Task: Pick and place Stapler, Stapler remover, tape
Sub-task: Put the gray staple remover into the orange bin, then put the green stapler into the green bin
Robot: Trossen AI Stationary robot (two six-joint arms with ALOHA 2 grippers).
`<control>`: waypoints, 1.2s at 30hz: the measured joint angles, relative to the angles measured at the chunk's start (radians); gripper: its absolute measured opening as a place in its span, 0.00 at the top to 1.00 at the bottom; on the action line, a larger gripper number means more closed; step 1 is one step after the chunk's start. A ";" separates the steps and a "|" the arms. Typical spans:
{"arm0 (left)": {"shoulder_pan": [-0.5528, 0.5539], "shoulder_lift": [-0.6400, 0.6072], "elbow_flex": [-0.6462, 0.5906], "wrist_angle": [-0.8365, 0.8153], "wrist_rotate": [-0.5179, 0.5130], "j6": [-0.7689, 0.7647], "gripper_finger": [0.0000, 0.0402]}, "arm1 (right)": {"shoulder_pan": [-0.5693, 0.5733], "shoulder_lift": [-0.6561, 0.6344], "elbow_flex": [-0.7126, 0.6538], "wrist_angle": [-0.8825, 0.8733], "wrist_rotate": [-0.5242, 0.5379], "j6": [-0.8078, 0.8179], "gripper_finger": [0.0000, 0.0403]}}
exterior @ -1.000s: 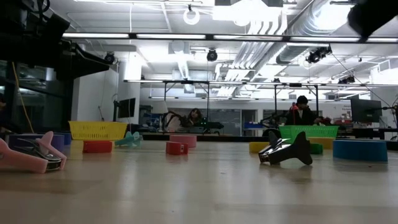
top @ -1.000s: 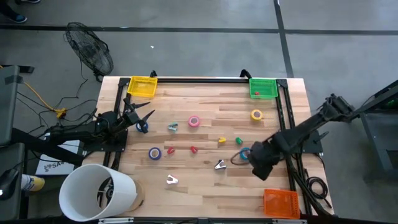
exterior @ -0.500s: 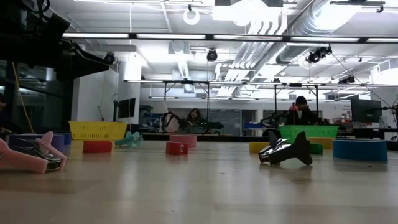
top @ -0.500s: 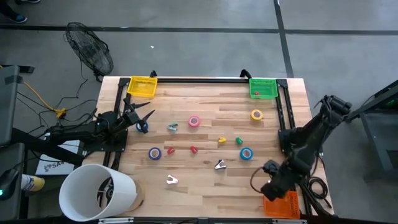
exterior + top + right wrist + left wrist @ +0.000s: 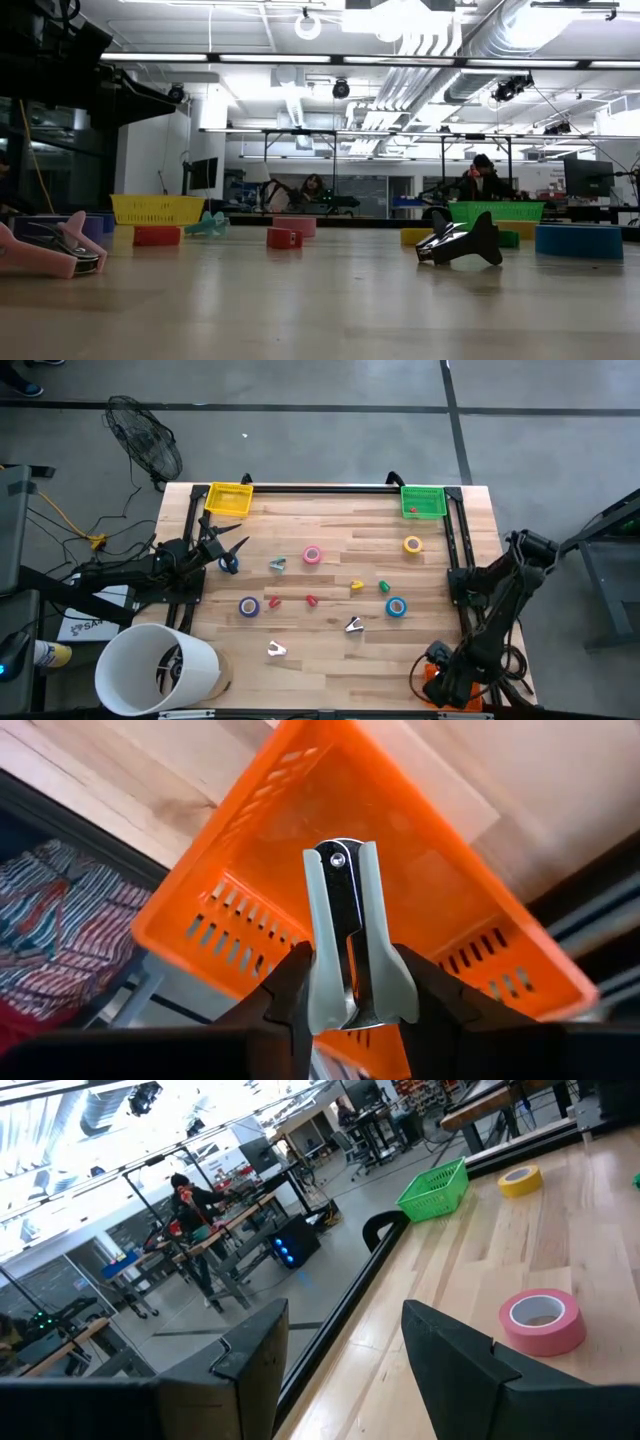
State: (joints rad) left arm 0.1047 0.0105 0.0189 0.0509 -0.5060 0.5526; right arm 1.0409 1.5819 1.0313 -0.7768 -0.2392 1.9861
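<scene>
My right gripper (image 5: 350, 1010) hangs over the orange basket (image 5: 260, 870) at the table's near right corner (image 5: 432, 678) and is shut on a pale green stapler remover (image 5: 345, 920). My left gripper (image 5: 345, 1370) waits open at the table's left edge (image 5: 232, 546). Lying on the wood are a pink tape roll (image 5: 312, 555), a yellow one (image 5: 413, 544) and a blue one (image 5: 396, 607). Small red (image 5: 311, 600), yellow (image 5: 356, 585) and green (image 5: 383, 587) staplers lie mid-table. A black stapler remover (image 5: 353, 625) lies nearer the front. My right gripper pinches the stapler remover by its two flared side grips (image 5: 312, 982) between its two fingers. The fingers point steeply down from above. The remover lies along the fingers, its riveted end (image 5: 340, 860) pointing away toward the basket floor, lifted clear.
A yellow basket (image 5: 229, 498) and a green basket (image 5: 423, 501) stand at the far corners. More tape rolls (image 5: 249, 606) (image 5: 229, 564) and removers, teal (image 5: 277, 564) and pale pink (image 5: 276, 650), lie on the left half. A white bucket (image 5: 160, 670) stands off the near left corner.
My right gripper has swung from beside the blue tape roll toward the table's near right corner, sinking a little and rolling its wrist. It now stands over the orange basket. My left arm has kept still.
</scene>
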 joint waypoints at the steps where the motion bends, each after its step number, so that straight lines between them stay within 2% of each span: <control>1: 0.000 0.000 0.000 0.000 0.000 0.000 0.52 | 0.001 0.015 0.000 0.012 -0.004 -0.002 0.75; 7: 0.000 0.000 0.000 0.000 0.000 0.000 0.52 | 0.001 0.076 0.000 0.047 -0.006 -0.034 0.74; 21: 0.000 0.000 0.000 0.000 0.000 0.000 0.52 | 0.001 0.081 0.001 0.053 -0.004 -0.030 0.57; 24: 0.000 0.000 0.000 0.000 0.000 0.000 0.52 | -0.003 0.078 0.001 0.053 -0.033 -0.030 0.53; 30: 0.000 0.000 0.000 0.000 0.000 0.000 0.52 | -0.013 0.025 0.001 0.039 -0.079 -0.029 0.46; 33: 0.000 0.000 0.000 0.000 0.000 0.000 0.52 | -0.022 -0.028 0.001 0.007 -0.071 -0.005 0.46; 36: 0.000 0.000 0.000 0.000 0.000 0.000 0.52 | -0.031 -0.092 0.002 -0.038 -0.021 0.004 0.46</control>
State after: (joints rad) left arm 0.1047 0.0105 0.0191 0.0509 -0.5060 0.5526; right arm 1.0103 1.4902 1.0328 -0.8145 -0.2607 1.9903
